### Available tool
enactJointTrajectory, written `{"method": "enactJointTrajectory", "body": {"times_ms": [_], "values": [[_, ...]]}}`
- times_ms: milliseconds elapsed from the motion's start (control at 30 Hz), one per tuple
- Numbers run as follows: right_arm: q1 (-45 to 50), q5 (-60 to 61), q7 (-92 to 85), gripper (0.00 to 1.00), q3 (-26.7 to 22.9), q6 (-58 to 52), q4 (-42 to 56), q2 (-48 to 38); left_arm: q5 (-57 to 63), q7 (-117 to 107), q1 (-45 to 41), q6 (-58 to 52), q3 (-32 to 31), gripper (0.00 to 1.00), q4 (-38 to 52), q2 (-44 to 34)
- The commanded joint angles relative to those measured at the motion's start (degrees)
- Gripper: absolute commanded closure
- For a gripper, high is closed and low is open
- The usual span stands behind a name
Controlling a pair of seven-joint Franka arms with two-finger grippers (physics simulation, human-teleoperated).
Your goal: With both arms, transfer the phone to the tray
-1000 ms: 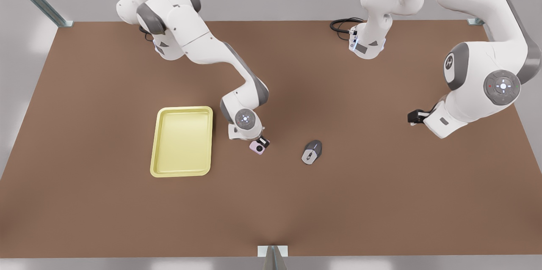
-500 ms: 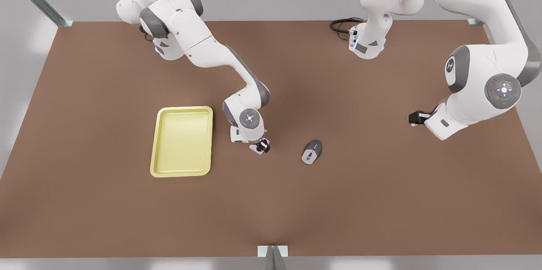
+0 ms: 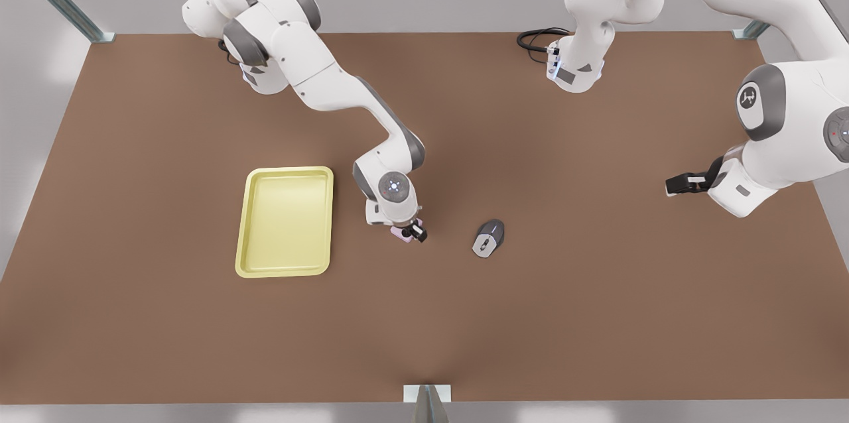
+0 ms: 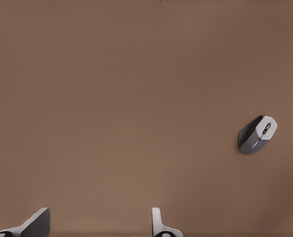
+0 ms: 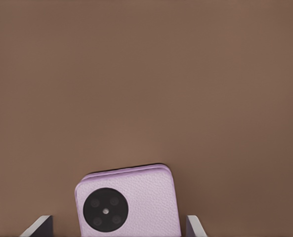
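Note:
The pale pink phone (image 5: 136, 197) lies flat on the brown table, its black camera circle facing up. My right gripper (image 5: 116, 228) is open, with one finger on each side of the phone and a small gap to each. In the front view this gripper (image 3: 412, 232) covers most of the phone (image 3: 399, 232), just to the right of the yellow tray (image 3: 286, 174). My left gripper (image 3: 678, 184) hangs open far off at the front view's right. In the left wrist view its fingertips (image 4: 37, 223) stand apart over bare table.
A grey-and-black computer mouse (image 3: 489, 237) lies on the table to the right of the phone; the left wrist view shows this mouse (image 4: 257, 134) too. A black cable (image 3: 534, 38) sits at the table's back edge by an arm base.
My right gripper has come down around the phone, which now shows only as a pink sliver in the front view. The left arm has drawn back toward the front view's right.

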Motion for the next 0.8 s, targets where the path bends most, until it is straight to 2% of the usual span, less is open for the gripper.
{"method": "enactJointTrajectory", "body": {"times_ms": [0,767], "values": [[0.0,0.0,0.6,0.0,0.0,0.6,0.2,0.1,-0.4,-2.2,0.1,-0.1,0.2,0.0,0.0,0.0],[0.0,0.0,0.3,0.0,0.0,1.4,0.6,1.6,-3.7,-0.9,1.0,0.5,2.3,0.0,-0.8,2.0]]}}
